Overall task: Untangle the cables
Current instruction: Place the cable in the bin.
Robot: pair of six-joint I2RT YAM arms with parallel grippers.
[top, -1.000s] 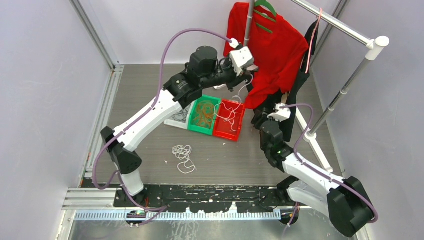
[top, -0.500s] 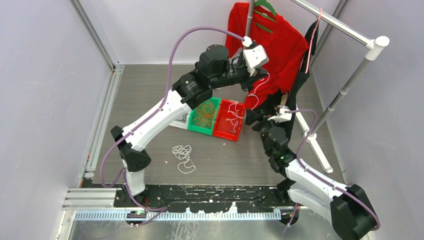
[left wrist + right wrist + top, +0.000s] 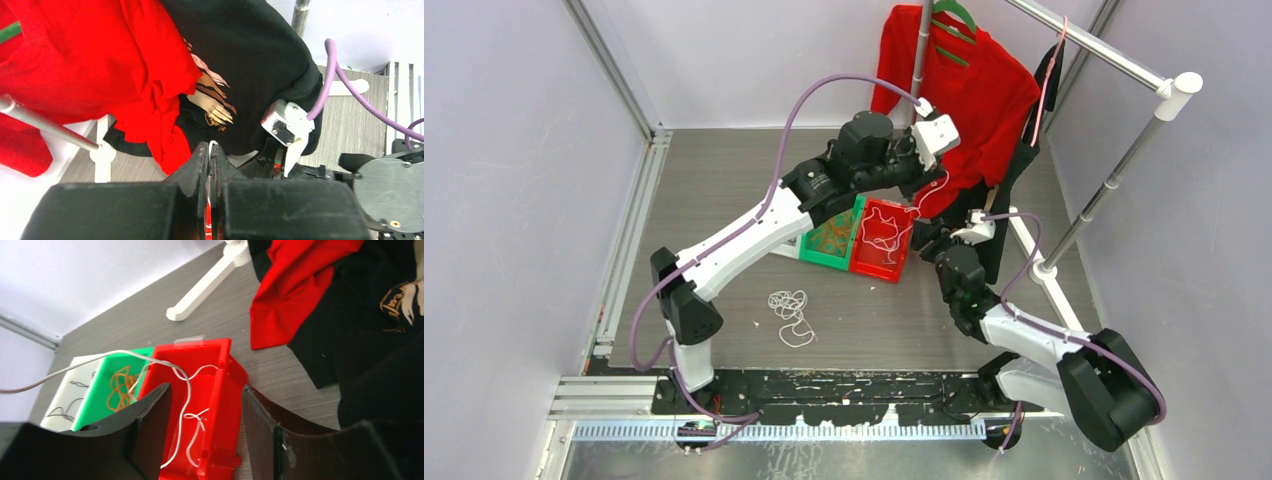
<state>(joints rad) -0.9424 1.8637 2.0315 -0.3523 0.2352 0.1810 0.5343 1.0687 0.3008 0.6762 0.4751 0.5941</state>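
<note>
On the grey counter [image 3: 724, 180] stand, left to right, a white plastic bin [image 3: 67, 402], green plastic bin [image 3: 832, 240] and red plastic bin [image 3: 887, 245]. A thin white cable [image 3: 188, 387] runs from the last up to the left hand [image 3: 209, 152]; a loose white cable coil [image 3: 790, 312] lies before them.

A: Right wrist cam, what have you got?
B: My jaws stand apart, framing the red bin [image 3: 226, 380]. A white cable [image 3: 188, 390] enters from the left, crosses the green bin [image 3: 97, 400] and drops into the red one.
A: Green bin?
B: Orange cables [image 3: 121, 385]. Red garment [image 3: 300, 285] and black garment [image 3: 370, 340] at right.
</note>
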